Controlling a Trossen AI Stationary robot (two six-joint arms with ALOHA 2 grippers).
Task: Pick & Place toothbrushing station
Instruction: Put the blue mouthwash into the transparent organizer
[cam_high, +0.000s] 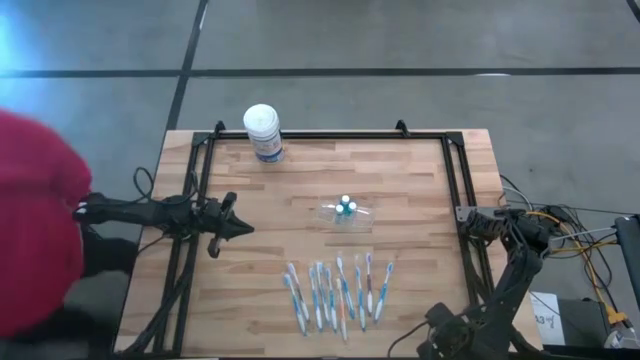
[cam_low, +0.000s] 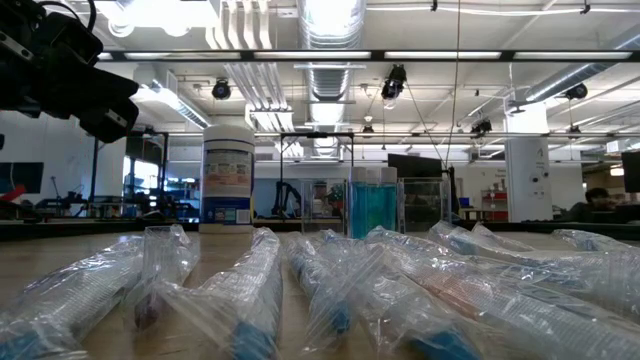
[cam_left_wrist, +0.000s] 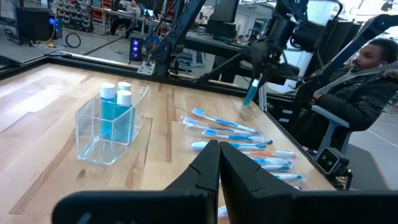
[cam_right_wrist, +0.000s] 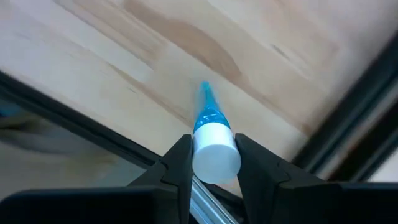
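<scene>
Overhead, one see-through, colourless plastic toothbrushing station stands near the middle of the pale wooden plank table, well ahead of the left gripper and a little to one side of its fingertips. Three blue tubes with white caps stand upright inside it. The left gripper's two dark fingers are pressed together on nothing, hovering over the boards.

The right gripper hangs by the table's near edge, over a black metal frame rail. Its fingers are clamped on either side of the white round end of one blue tube, which points away from them toward the wood below.

Between the station and the table's near edge lies a row of plastic-wrapped toothbrushes, about nine, though they overlap too much for a sure count. One tall white-lidded round canister with a blue label stands at the far edge, well apart from both sets of fingers.

Around the table is a grey concrete floor crossed by dark lines. The room behind is a workshop with ceiling ducts and strip lights. One person in a dark jacket sits beyond the table, and a red garment shows beside the left arm.
</scene>
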